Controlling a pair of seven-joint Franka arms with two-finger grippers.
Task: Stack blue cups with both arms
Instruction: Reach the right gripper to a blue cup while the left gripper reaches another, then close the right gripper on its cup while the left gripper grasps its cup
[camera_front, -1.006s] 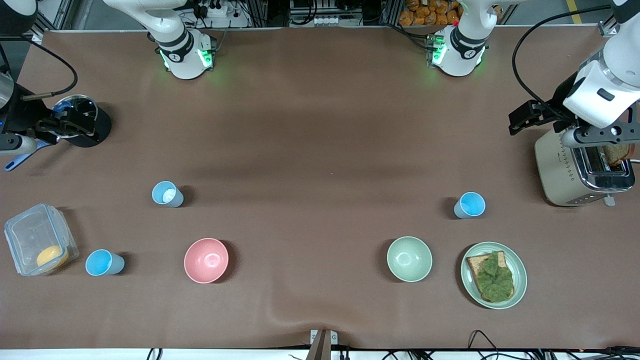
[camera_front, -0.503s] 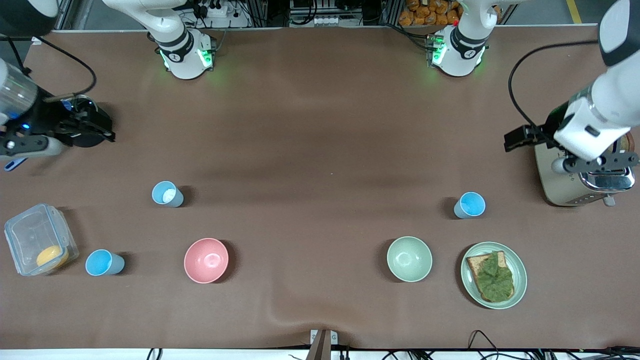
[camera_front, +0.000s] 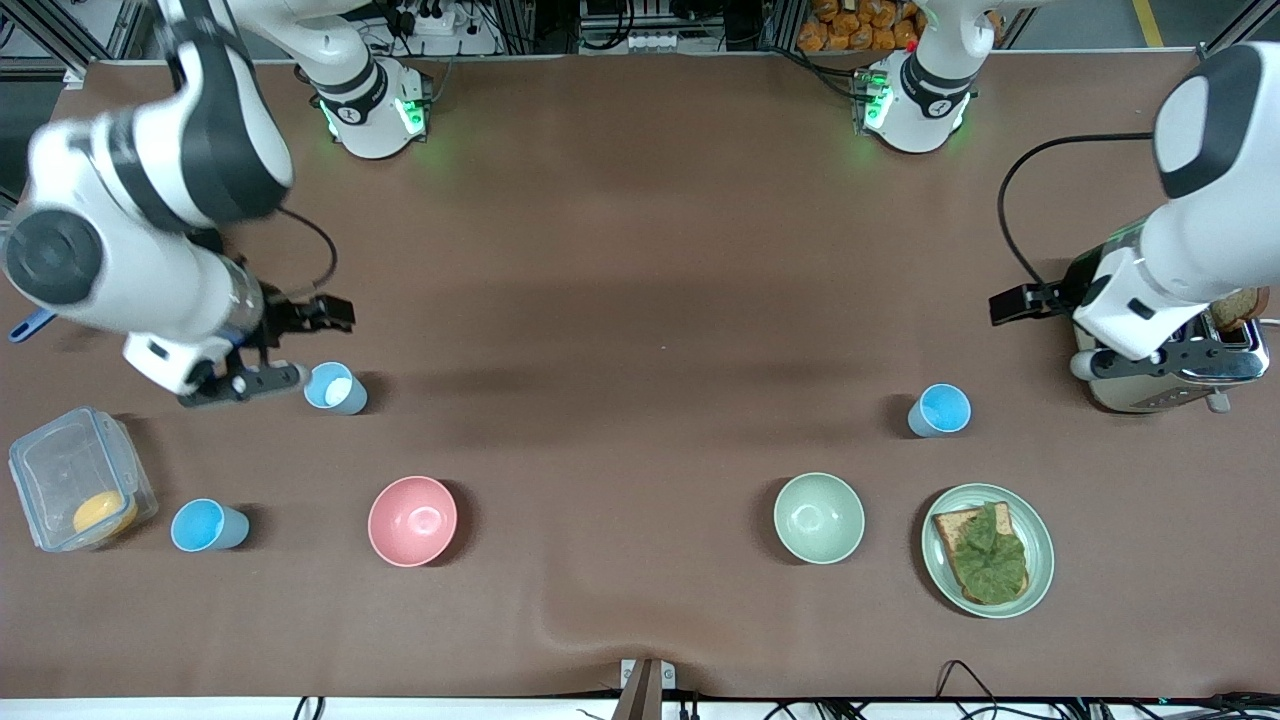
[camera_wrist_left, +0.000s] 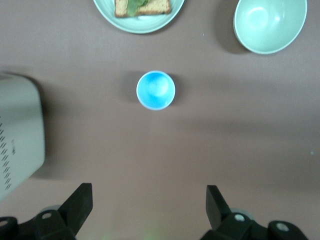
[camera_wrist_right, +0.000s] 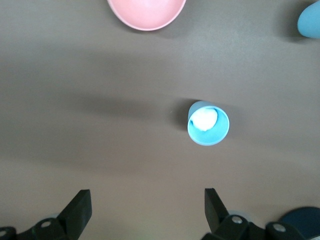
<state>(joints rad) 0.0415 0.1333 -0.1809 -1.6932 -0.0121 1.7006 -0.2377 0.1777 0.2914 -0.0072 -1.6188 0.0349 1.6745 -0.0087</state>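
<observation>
left gripper (camera_wrist_left: 147, 200): fingers (camera_wrist_left: 80, 200) spread wide, holding and touching nothing; it hangs over bare table beside the toaster (camera_front: 1165, 350) at the left arm's end of the table (camera_front: 640, 250). right gripper (camera_wrist_right: 145, 205): fingers (camera_wrist_right: 80, 205) spread wide, holding and touching nothing; it hangs over bare table just beside a blue cup with something white inside (camera_front: 335, 388).

three blue cups stand upright and well apart. the second blue cup (camera_front: 940, 410) stands near the toaster, farther from the front camera than the green plate (camera_front: 1040, 550) with bread and a leaf. the third blue cup (camera_front: 208, 525) stands just beside the clear box (camera_front: 75, 475), toward the right arm's end. the pink bowl (camera_front: 412, 520) and green bowl (camera_front: 818, 517) lie between them.

markings on the toaster side cannot be read.
</observation>
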